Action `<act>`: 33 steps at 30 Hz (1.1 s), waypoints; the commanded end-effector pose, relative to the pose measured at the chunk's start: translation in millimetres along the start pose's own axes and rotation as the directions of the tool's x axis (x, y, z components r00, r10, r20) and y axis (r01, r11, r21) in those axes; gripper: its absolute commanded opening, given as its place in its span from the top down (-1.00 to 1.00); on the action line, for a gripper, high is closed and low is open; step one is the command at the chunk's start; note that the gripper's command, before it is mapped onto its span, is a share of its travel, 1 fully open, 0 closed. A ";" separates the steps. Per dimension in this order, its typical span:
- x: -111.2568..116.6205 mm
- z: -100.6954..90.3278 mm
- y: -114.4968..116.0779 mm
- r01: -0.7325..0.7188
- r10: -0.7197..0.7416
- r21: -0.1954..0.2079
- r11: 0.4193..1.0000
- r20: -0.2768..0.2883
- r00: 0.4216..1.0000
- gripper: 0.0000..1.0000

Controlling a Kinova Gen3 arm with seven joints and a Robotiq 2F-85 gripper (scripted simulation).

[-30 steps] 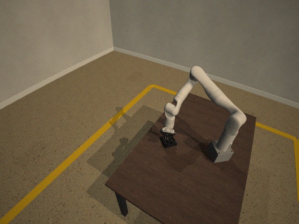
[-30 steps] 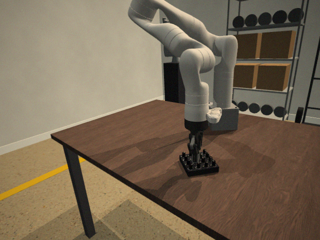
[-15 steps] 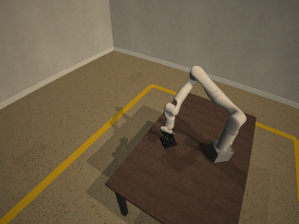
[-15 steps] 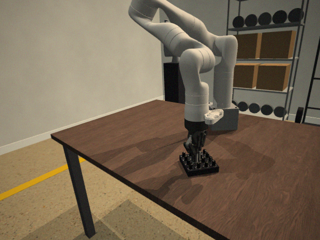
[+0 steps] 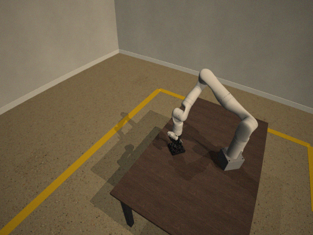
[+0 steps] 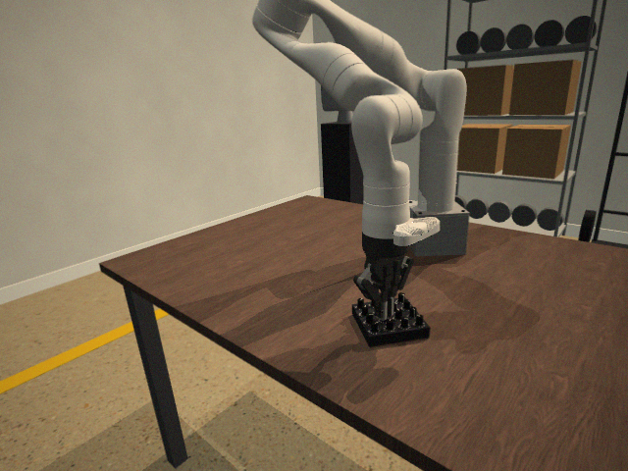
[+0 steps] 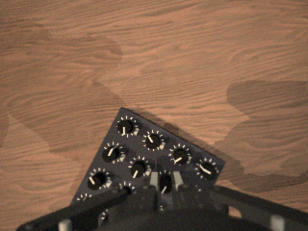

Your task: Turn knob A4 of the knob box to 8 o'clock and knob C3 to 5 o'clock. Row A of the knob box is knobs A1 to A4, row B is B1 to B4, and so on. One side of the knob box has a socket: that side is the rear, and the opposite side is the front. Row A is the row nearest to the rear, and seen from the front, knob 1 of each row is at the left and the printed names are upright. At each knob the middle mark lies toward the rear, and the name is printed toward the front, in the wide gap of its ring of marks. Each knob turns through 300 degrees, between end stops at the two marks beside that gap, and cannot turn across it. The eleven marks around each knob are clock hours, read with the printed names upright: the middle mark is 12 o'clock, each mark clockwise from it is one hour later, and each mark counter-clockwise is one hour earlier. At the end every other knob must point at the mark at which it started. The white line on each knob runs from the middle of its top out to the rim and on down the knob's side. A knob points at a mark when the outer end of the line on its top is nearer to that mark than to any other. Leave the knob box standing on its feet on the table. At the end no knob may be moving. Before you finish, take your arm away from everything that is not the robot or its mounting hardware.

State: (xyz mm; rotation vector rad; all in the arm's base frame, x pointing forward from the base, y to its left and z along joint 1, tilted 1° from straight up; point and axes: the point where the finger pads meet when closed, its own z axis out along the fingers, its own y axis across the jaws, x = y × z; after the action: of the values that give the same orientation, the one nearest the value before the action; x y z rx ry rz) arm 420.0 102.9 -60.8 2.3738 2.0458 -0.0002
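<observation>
The black knob box [image 6: 394, 322] stands on the dark wooden table, near its left edge in the exterior view. It also shows in the top view [image 5: 176, 148] and in the wrist view [image 7: 144, 164], where it lies turned at an angle with several white-lined knobs visible. My gripper [image 6: 386, 306] points straight down onto the box. In the wrist view its fingers are shut on one inner knob [image 7: 165, 182], which by its place in the grid I take for C3. The printed names are too small to read. The rows nearest the wrist camera are hidden by the fingers.
The robot base [image 6: 439, 233] stands on the table behind the box. A metal shelf with brown boxes [image 6: 517, 116] is beyond the table's far side. The table's left edge [image 6: 213, 324] runs close to the knob box.
</observation>
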 end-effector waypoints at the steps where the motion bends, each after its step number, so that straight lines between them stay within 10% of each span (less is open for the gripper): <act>1: 0.1 -0.6 0.5 -0.032 0.032 -0.003 0.999 0.001 0.999 0.83; 33: 0.1 -0.6 0.5 -0.405 0.405 -0.003 0.914 0.000 0.914 0.83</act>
State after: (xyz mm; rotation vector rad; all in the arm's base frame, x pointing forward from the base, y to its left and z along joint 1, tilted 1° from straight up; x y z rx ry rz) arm 420.0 102.9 -60.8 2.7389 1.5217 0.0027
